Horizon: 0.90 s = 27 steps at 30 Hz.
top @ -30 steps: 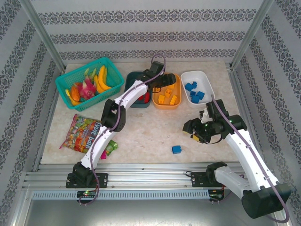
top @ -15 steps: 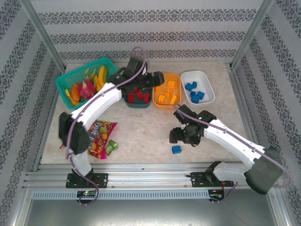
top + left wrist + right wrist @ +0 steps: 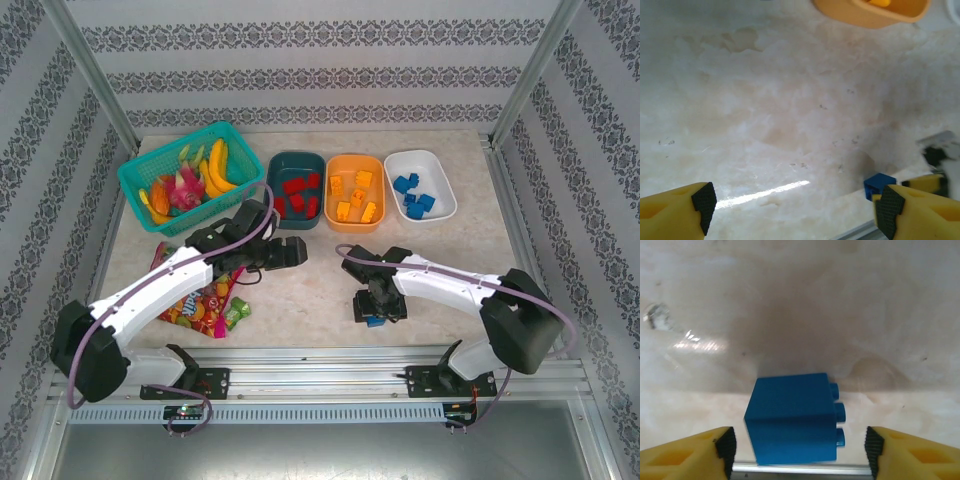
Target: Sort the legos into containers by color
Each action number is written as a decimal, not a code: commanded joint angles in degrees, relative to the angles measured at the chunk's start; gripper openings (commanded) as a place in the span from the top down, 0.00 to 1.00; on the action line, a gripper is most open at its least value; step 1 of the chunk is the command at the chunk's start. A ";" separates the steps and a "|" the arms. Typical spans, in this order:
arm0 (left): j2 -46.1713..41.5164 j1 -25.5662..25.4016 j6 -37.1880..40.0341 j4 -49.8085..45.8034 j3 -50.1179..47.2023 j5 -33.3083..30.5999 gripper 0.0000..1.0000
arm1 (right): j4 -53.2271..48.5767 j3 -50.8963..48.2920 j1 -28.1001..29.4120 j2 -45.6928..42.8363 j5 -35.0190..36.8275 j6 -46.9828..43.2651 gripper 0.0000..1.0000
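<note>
R gripper [image 3: 378, 306] is low over the table [image 3: 320, 285], near-centre. Jaws released, spread wide, straddling one loose blue lego [image 3: 375, 320]. In the R wrist view the gripper [image 3: 799, 450] has a pad each side of that brick [image 3: 792, 425], with a gap on both sides and no contact. The brick lies on marble w/ its studs facing right in that view.

L gripper [image 3: 290, 250] is left of centre, above bare tabletop. Jaws also released, nothing between them. L wrist view shows the gripper [image 3: 796, 204] w/ the same blue brick [image 3: 879, 184] just beside its right pad, and the orange tub [image 3: 865, 12] edge at top.

The tubs sit in a row at the far side:
- teal tub [image 3: 283, 163] holds red legos [image 3: 298, 195]
- orange tub [image 3: 352, 160] holds orange legos [image 3: 355, 195]
- white tub [image 3: 420, 153] holds blue legos [image 3: 413, 195]

Mesh basket [image 3: 140, 175] w/ fruit is far-left. Candy bag [image 3: 205, 303] is near-left, partly under the L arm.
</note>
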 commanded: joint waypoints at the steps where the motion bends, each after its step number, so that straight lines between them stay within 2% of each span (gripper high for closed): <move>1: -2.86 -0.43 1.73 -2.48 -0.16 0.32 0.11 | 2.06 -1.44 0.67 1.26 3.22 0.92 0.35; 7: -3.46 -0.42 1.82 -2.47 -0.08 1.72 0.12 | 4.22 -0.83 0.49 4.91 3.18 0.82 0.46; 10: -3.52 -0.42 2.42 -2.73 0.47 1.91 0.12 | 4.60 -0.55 0.68 5.39 3.14 1.48 0.55; 13: -3.64 -0.42 3.25 -3.48 1.35 1.83 0.12 | 3.05 0.77 0.67 3.18 4.61 2.44 0.64; 17: -3.17 -0.42 3.66 -3.73 3.69 1.84 0.12 | -1.97 7.00 -2.22 -2.50 7.40 1.92 0.69; 22: -0.78 -0.34 5.36 -3.63 9.90 -0.32 0.12 | -4.07 17.16 -13.26 -5.47 8.81 -2.28 0.71; 27: 3.43 0.27 7.11 -2.83 18.65 -2.16 0.12 | 1.20 25.81 -27.32 -0.39 7.20 -4.11 0.71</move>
